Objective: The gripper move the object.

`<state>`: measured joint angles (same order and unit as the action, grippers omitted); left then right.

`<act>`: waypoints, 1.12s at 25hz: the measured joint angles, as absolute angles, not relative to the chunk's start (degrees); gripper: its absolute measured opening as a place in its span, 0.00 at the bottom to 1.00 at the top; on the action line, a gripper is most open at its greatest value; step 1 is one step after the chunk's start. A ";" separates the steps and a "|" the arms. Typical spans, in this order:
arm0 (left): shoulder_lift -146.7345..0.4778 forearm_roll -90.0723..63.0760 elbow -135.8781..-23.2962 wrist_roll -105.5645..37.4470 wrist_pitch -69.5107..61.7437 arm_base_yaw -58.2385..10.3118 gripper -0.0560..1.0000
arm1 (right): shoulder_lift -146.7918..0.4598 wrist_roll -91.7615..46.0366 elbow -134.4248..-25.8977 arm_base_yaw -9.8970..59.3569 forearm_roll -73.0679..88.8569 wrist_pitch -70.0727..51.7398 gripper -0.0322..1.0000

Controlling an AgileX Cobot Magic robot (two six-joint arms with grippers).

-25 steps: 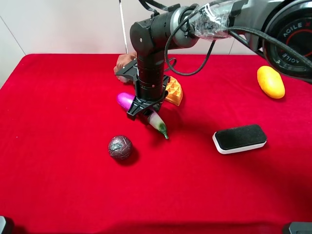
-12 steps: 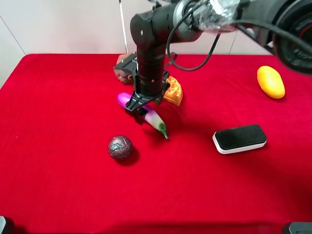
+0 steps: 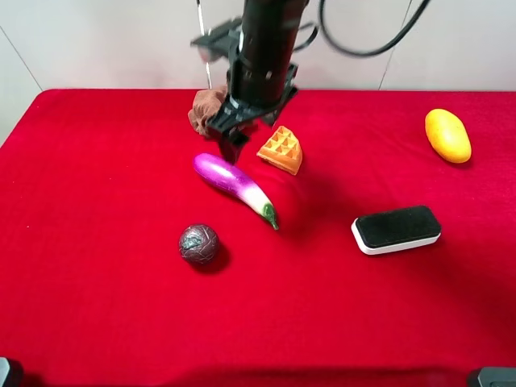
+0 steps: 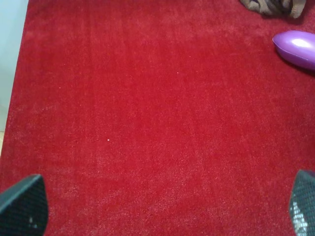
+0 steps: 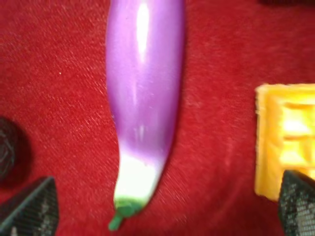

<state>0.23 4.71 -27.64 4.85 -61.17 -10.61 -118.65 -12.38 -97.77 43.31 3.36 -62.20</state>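
The purple eggplant (image 3: 234,184) lies free on the red cloth, its green stem tip pointing toward the front right. My right gripper (image 3: 234,133) hangs open above and just behind its purple end, not touching it. In the right wrist view the eggplant (image 5: 142,88) lies lengthwise between the two black fingertips (image 5: 29,206), and the right gripper (image 5: 163,207) is wide open and empty. My left gripper (image 4: 162,204) is open and empty over bare red cloth; the eggplant's purple end (image 4: 295,46) shows at the edge of that view.
An orange waffle piece (image 3: 281,150) lies just right of the eggplant. A dark round ball (image 3: 198,243) sits in front of it. A brown crumpled thing (image 3: 208,109) lies behind. A black-and-white eraser block (image 3: 396,230) and a yellow mango (image 3: 448,135) are at the right.
My right gripper was down around the eggplant; it has risen and drawn back. The eggplant stays lying on the cloth in about the same place.
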 joint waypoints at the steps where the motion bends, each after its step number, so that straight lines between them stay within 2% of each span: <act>1: 0.23 4.71 -27.64 4.85 -61.17 -10.61 0.98 | -117.41 -12.38 -97.77 43.09 3.36 -62.86 0.68; 12: 0.23 4.71 -27.64 4.85 -61.17 -10.61 0.98 | -100.63 -14.98 -94.37 41.38 3.19 -69.22 0.68; 28: 0.23 4.71 -27.64 4.85 -61.17 -10.61 0.98 | -70.08 -15.00 -69.65 40.09 3.25 -69.74 0.68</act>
